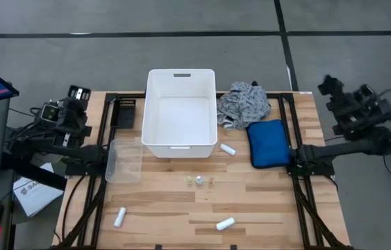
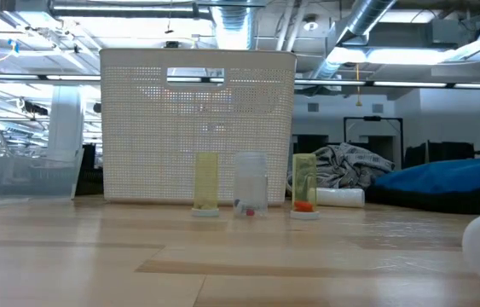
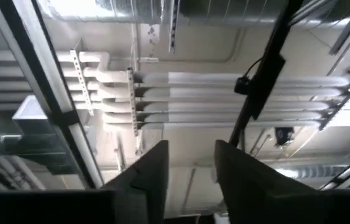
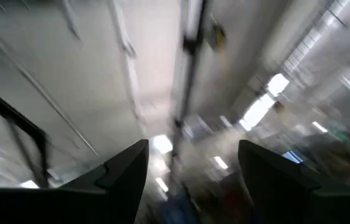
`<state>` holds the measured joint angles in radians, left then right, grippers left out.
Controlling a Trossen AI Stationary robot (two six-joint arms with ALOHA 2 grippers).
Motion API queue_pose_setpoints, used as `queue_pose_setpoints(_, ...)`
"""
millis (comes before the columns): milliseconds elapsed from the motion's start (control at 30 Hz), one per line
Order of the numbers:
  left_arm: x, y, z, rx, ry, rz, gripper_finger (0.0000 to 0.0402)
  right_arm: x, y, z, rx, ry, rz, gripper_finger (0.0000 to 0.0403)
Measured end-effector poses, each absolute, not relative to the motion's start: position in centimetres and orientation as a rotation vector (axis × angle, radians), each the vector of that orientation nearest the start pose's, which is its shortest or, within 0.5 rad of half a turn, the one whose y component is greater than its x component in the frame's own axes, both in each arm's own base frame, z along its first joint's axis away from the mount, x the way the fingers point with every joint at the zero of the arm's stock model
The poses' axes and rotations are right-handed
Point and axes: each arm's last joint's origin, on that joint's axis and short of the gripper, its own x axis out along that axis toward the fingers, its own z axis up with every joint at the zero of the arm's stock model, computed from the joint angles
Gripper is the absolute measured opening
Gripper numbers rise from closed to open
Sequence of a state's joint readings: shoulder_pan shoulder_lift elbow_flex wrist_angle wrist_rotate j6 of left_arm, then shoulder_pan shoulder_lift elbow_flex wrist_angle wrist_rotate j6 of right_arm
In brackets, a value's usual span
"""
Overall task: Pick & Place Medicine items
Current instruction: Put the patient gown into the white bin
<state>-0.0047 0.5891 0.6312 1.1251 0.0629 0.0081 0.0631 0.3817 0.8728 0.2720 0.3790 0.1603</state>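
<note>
Three white tubes lie on their sides on the wooden table: one [image 1: 228,149] beside the white bin [image 1: 181,111], one [image 1: 120,217] at the near left, and one [image 1: 225,223] at the near middle. Three small vials [image 1: 199,181] stand upright in a row in front of the bin. In the low view two are yellowish [image 2: 206,183] [image 2: 304,183] and one is clear [image 2: 251,183]. My left gripper [image 3: 191,146] is open and raised at the table's far left [image 1: 77,94]. My right gripper [image 4: 193,146] is open and raised at the far right [image 1: 330,85]. Both wrist views show only the ceiling.
A grey patterned cloth [image 1: 244,104] lies right of the bin, with a blue padded pouch [image 1: 267,142] in front of it. A clear plastic container [image 1: 124,160] sits left of the bin. A small black item [image 1: 126,111] lies at the far left. Bare wood shows between the vials and the near edge.
</note>
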Motion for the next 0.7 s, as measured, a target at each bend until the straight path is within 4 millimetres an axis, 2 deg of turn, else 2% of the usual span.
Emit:
queue_pose_setpoints(100, 8.6, 0.0, 42.5, 0.053, -1.102, 0.046, 0.0199, 3.6, -1.4, 45.8, 0.342, -0.396, -0.490, 0.0244)
queue_pose_setpoints(167, 8.9, 0.2, 43.4, 0.061, -1.027, 0.125, 0.0237, 4.2, -1.6, 46.6, 0.357, -0.188, -0.626, 0.0244)
queue_pose_setpoints(333, 9.7, 0.7, 45.2, 0.086, -0.840, 0.316, 0.0305, 6.5, -1.6, 47.7, 0.334, 0.178, -0.768, 0.0244)
queue_pose_setpoints(533, 10.4, 1.3, 46.7, 0.088, -0.760, 0.561, 0.0327, 9.2, -2.4, 46.0, 0.342, 0.493, -0.903, 0.0244)
queue_pose_setpoints(700, 10.7, 1.3, 47.6, 0.087, -0.763, 0.588, 0.0324, 11.6, -4.3, 44.8, 0.364, 0.614, -0.916, 0.0244)
